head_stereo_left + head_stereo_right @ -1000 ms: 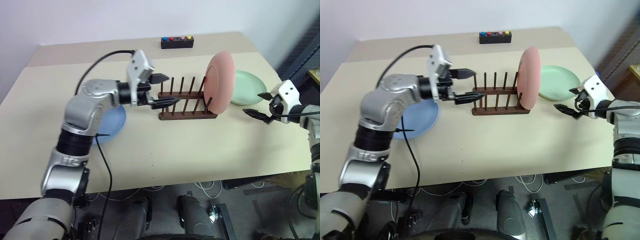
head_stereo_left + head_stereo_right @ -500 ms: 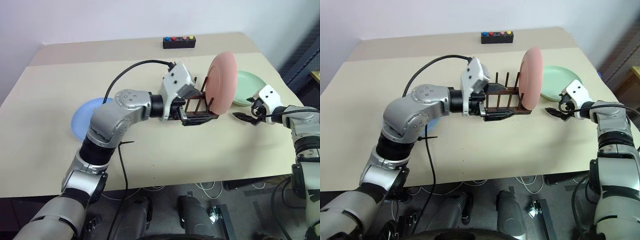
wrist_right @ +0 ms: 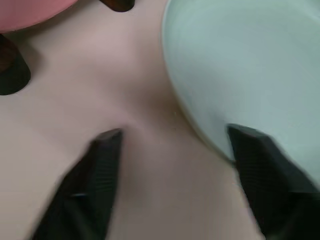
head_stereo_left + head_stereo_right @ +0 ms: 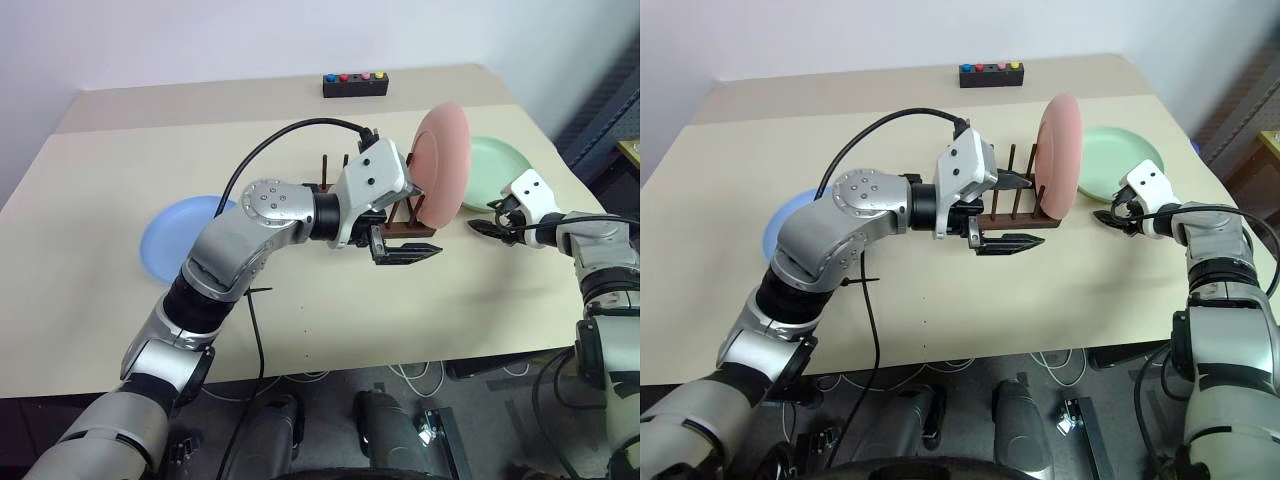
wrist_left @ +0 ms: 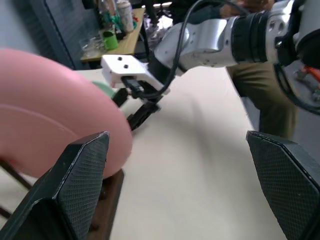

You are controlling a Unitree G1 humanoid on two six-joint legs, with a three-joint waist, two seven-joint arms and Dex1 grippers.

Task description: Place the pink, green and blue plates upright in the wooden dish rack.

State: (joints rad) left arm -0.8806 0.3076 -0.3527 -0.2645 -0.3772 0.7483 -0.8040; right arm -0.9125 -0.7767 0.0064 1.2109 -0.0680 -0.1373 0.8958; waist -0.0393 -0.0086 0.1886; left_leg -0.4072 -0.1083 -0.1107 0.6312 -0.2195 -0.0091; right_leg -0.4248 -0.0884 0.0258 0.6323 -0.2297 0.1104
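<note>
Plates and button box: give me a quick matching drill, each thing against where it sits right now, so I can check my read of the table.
Things:
1. pink plate
2. green plate
3. blue plate
4. black button box

Places:
A. flat on the table, on the robot's left, partly behind the left arm
B. at the far edge of the table
C. upright in the wooden dish rack, at its right end
D. flat on the table, right of the rack, with the right end effector at its near rim

Pairs: 1-C, 2-D, 3-A, 4-B
</note>
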